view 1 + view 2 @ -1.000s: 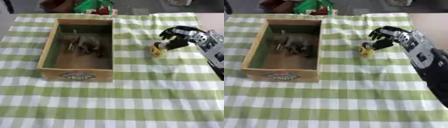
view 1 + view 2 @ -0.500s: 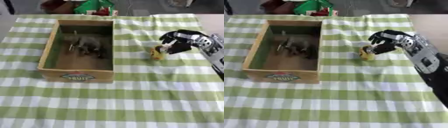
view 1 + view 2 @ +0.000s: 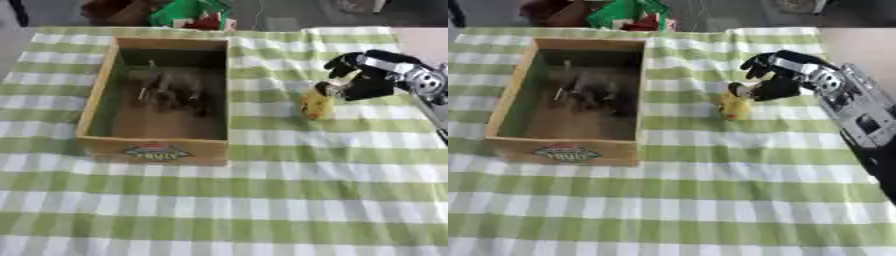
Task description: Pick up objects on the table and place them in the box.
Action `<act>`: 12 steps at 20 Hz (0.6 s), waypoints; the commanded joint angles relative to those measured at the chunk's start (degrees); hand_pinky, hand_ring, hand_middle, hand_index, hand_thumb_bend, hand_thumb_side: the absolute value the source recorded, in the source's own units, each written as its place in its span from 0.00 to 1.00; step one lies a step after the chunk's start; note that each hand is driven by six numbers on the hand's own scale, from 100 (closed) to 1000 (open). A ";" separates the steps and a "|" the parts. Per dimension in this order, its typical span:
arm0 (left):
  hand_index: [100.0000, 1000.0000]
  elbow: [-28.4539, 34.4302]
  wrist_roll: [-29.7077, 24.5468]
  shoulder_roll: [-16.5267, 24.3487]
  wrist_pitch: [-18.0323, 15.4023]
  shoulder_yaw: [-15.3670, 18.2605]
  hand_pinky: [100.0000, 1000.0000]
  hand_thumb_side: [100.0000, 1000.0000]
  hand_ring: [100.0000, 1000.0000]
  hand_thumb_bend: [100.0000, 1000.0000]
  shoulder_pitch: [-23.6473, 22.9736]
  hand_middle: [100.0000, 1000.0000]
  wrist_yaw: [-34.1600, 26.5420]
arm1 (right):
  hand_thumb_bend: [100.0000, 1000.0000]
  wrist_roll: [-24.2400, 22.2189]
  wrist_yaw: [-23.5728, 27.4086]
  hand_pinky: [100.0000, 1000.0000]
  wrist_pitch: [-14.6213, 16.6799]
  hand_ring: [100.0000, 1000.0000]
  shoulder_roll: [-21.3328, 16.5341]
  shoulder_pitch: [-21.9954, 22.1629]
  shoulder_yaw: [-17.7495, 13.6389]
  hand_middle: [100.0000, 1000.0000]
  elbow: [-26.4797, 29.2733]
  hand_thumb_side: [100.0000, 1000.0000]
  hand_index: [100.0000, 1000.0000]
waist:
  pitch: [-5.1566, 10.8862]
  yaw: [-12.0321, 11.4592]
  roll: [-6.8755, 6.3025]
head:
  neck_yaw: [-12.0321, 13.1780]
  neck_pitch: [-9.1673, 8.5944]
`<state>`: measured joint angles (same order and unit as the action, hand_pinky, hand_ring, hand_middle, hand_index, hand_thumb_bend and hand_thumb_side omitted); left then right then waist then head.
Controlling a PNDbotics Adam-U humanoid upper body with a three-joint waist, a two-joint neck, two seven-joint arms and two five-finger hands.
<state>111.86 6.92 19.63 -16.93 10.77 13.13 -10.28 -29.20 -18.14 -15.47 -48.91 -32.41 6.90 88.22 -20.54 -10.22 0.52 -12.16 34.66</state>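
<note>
A wooden box [image 3: 96,95] stands on the left of the green checked cloth, with several grey toy figures [image 3: 171,90] lying inside it. A small yellow thing [image 3: 732,106] stands on the cloth to the right of the box. My right hand [image 3: 372,75] comes in from the right edge, its fingers curled, and its thumb tip touches the top of the yellow thing. The left hand shows in neither view.
A green and red bag [image 3: 197,12] and a brown object [image 3: 114,10] lie just past the box at the table's far edge. Bare tabletop [image 3: 424,40] shows at the far right beyond the cloth. Checked cloth [image 3: 262,210] stretches across the front.
My right hand has risen slightly and its thumb tip touches the top of the yellow thing, which stays at nearly the same spot. The box has not moved.
</note>
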 commanded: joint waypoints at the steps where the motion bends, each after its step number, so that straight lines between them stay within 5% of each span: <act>1: 0.72 0.86 -0.01 0.93 0.17 0.56 0.41 0.84 0.52 0.00 0.49 0.58 0.27 | 0.38 -1.62 -1.15 0.82 1.04 0.94 -3.16 -0.18 -0.29 0.84 1.81 0.55 0.97 | 0.86 -0.04 0.08 | 0.18 -0.65; 12: 0.72 0.80 -0.22 0.80 0.21 0.39 0.41 0.84 0.52 0.00 0.52 0.58 0.12 | 0.34 -4.73 -10.19 0.81 4.32 0.93 -2.49 -1.88 1.67 0.82 -1.66 0.47 0.96 | 0.87 -0.48 0.05 | -0.22 -1.05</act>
<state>111.86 6.82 19.62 -16.82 10.77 13.14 -10.27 -33.75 -27.36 -11.56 -50.05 -33.36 8.90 86.65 -20.66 -10.64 0.63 -12.25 34.21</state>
